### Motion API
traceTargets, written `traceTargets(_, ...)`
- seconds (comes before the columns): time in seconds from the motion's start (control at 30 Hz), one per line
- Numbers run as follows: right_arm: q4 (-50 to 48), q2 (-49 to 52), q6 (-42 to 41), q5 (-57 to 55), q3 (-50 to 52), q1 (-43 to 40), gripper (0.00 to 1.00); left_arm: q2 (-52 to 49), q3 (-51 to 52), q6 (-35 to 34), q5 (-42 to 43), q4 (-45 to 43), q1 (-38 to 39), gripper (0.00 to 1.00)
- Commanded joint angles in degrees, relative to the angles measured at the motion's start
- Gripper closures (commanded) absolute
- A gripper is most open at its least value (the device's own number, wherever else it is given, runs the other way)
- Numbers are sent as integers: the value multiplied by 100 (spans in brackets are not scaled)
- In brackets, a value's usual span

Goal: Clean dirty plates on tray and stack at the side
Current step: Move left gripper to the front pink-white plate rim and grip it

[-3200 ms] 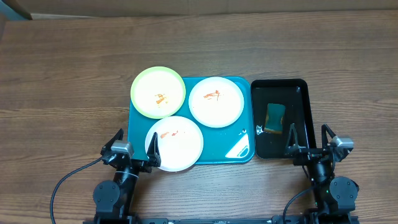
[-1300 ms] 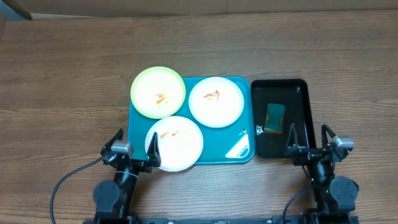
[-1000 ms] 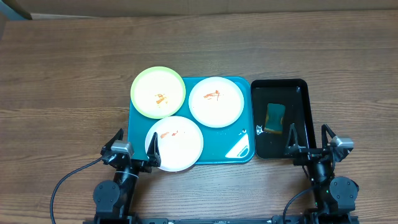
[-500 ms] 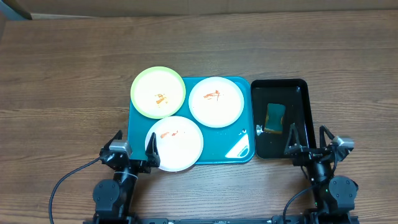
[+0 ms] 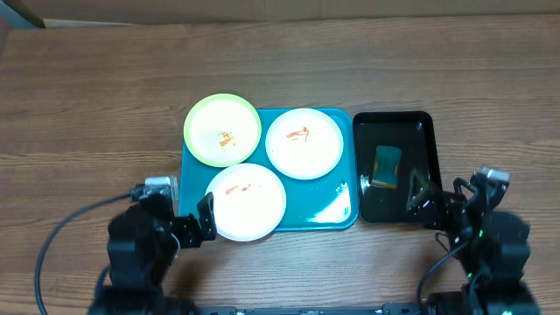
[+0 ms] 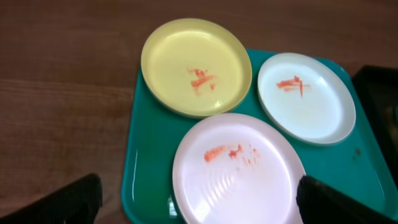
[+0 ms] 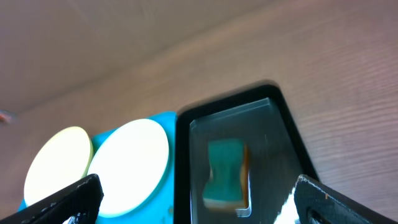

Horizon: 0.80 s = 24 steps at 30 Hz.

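Black tray [image 5: 425, 124] with green sponge [image 5: 387, 165] just right of turquoise tray [image 5: 332, 197]; white plates [image 5: 304, 143] and yellow-green plate [image 5: 222, 129] all orange-smeared. Left tool [image 6: 200, 203] and right tool [image 7: 196, 202] both spread wide, empty.

Wooden table [image 5: 96, 79] holds turquoise tray [image 5: 347, 175] beside black tray [image 5: 416, 144].

left gripper [image 5: 178, 213] and right gripper [image 5: 451, 194] both spread wide, holding nothing
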State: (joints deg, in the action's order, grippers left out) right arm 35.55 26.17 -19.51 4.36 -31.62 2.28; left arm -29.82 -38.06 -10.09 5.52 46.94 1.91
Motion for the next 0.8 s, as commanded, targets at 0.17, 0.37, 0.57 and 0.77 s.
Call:
traceTargets(0.17,1357,1904,-4,96,-1792,-11,0,-1784,-1593,83,326,1788,37,0)
traceTargets(0.37,1644,2708,-4,433,-2304,-11,0,-2444,-1633,-286,977,1912,37,0)
traceTargets(0.57,1622,3012,-4,431,-2304,-11,0,-3108,-1631,-286,957,1906,37,0)
traceTargets(0.77,1626,3182,-4,431,-2304,-11,0,-3971,-1633,-431,942,1919,37,4)
